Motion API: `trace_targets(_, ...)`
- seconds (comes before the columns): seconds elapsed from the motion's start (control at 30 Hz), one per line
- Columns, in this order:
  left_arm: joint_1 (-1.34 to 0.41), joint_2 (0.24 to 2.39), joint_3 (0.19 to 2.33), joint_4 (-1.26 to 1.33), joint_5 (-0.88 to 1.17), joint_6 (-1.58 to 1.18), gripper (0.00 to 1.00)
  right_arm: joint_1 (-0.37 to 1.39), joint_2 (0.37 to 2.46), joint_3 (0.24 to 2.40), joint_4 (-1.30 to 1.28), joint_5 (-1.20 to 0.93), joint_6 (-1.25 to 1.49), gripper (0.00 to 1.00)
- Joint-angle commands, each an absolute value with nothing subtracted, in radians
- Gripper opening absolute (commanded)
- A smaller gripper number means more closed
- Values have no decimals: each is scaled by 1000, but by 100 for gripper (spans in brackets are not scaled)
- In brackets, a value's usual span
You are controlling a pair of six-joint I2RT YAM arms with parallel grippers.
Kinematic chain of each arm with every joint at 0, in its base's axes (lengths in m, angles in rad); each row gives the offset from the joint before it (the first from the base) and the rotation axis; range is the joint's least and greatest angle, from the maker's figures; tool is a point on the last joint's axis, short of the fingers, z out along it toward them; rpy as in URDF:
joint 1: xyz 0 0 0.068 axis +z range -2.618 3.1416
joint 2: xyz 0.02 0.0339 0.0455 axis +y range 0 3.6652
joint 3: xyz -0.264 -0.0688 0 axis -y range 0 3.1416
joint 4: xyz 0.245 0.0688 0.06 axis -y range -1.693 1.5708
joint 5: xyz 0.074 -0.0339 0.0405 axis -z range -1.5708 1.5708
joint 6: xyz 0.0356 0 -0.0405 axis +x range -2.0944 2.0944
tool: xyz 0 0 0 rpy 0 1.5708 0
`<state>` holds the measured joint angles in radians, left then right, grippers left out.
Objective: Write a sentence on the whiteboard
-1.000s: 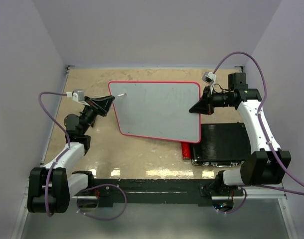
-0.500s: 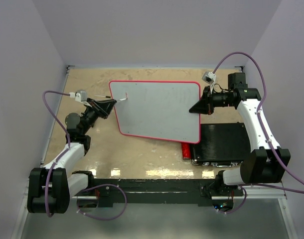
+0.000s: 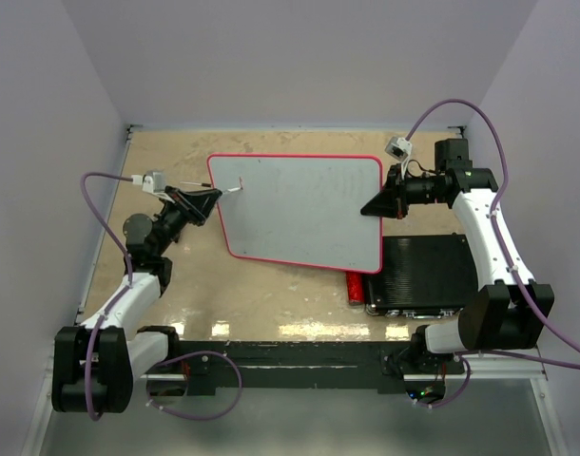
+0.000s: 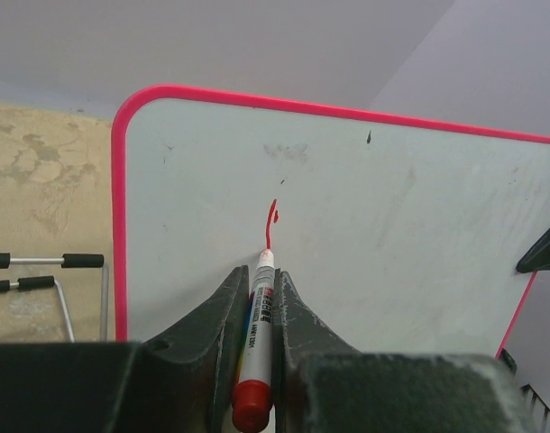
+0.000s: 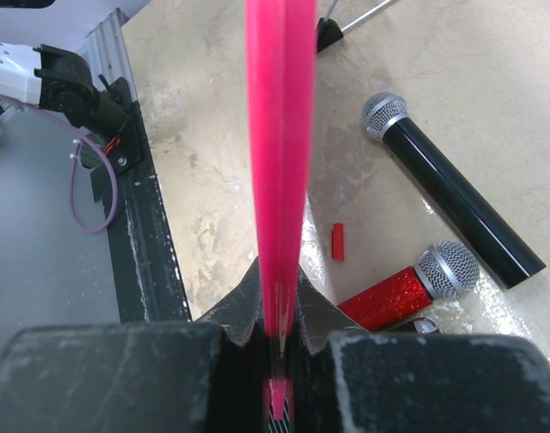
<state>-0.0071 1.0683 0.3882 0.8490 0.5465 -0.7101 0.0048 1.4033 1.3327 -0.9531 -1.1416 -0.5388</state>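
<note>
Tan table (image 3: 271,294) beneath the whiteboard (image 3: 304,209), whose right edge is clamped in the right gripper (image 3: 374,205); left gripper (image 3: 217,193), at the top-left corner, grasps a marker (image 4: 257,334), tip on a short red stroke (image 4: 271,221), blank board extending rightward.

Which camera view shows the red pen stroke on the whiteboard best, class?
Left wrist: the stroke is sharp and close, just above the marker tip. From the top view it is small but can be made out; the right wrist sees only the whiteboard edge-on.
</note>
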Motion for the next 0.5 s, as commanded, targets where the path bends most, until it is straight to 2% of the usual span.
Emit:
trace_targets(0.0,-6,1060,452,848,514,-672,0,17,1385,1351,-946,-1152,-586,0)
trace_targets(0.47,-6,1111,469,870,529,-679,0,17,1388,1351,-948,-1152,-588,0)
